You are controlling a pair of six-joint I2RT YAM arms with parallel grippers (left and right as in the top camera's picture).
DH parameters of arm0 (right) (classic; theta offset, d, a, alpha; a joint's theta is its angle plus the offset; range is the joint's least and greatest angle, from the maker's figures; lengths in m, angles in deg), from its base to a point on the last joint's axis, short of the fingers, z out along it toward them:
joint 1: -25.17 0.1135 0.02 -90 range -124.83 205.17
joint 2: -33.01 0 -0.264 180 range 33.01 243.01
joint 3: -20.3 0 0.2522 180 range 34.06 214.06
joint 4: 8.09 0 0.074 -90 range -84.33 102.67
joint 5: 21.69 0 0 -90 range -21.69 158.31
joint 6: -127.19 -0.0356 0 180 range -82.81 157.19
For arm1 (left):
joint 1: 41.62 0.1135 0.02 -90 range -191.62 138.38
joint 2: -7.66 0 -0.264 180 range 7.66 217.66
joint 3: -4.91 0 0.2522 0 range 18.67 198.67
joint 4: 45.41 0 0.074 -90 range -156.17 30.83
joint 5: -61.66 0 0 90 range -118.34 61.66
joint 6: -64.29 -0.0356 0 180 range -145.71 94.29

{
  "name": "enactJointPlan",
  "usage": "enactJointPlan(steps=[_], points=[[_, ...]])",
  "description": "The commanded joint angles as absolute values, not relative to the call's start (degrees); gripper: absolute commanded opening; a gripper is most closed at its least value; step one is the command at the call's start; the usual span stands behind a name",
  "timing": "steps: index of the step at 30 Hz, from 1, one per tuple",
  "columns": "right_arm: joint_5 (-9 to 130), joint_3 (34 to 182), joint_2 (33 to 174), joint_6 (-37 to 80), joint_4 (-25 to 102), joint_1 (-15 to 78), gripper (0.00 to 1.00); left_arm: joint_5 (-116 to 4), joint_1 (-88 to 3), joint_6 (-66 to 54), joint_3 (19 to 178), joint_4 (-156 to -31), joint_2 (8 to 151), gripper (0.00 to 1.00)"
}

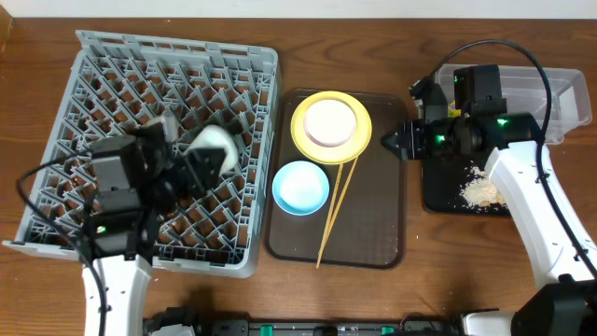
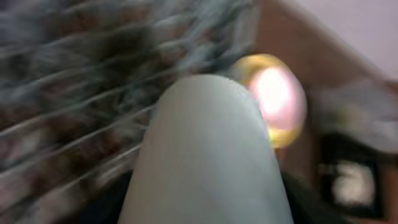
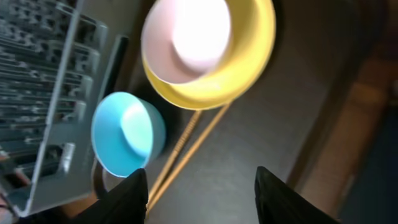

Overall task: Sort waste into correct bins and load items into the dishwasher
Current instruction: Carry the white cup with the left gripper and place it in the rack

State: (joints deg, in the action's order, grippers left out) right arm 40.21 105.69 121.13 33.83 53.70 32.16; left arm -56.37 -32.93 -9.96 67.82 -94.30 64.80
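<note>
Done so far: food scraps (image 1: 482, 191) are sitting in the black tray (image 1: 438, 191), so that bit of waste looks sorted. No sign of the wrapper or tissue anywhere; the clear tub (image 1: 558, 101) is half hidden behind the right arm, so no idea what's in it.
In progress: white bowl (image 1: 213, 147) is over the middle of the dish rack (image 1: 112, 70), tipped on its side, not obviously seated between the pegs yet.
Left gripper (image 1: 198, 166): looks clamped on the white bowl from overhead. Its wrist cam is pure blur with the bowl filling the shot, fingers hidden.
Right gripper (image 3: 202, 177): spread wide, nothing in it, hovering at the right edge of the brown tray (image 1: 373, 233), facing the dishes.
Still to load: yellow plate (image 1: 308, 147), light blue bowl (image 1: 300, 187) and chopsticks (image 1: 338, 210), all on the brown tray.
Looks: plate is bright yellow with a pale round thing on top, too washed out to tell what. The blue bowl is upright and empty, just beside the plate. The chopsticks lie together slantwise, tips near the plate.
Rough guess: under halfway.
</note>
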Motion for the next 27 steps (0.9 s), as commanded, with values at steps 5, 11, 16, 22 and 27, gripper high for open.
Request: enactJointPlan(steps=[5,11,16,22,27], points=[[44.5,106.2,120.6,35.1,55.0,31.9,0.53,-32.8,-31.3,-11.9,78.2,-109.8,65.7,0.06],[44.5,106.2,120.6,35.1,55.0,31.9,0.53,-32.7,-31.3,-12.0,78.2,-117.0,70.1,0.06],[44.5,106.2,120.6,35.1,55.2,31.9,0.53,-31.8,-31.3,-12.0,78.2,-119.9,76.9,0.06],[44.5,106.2,120.6,35.1,55.4,31.9,0.53,-31.8,-31.3,-12.0,78.2,-120.4,85.7,0.06],[44.5,106.2,120.6,35.1,55.7,31.9,0.53,-31.7,-31.3,-12.0,78.2,-118.8,90.7,0.47]])
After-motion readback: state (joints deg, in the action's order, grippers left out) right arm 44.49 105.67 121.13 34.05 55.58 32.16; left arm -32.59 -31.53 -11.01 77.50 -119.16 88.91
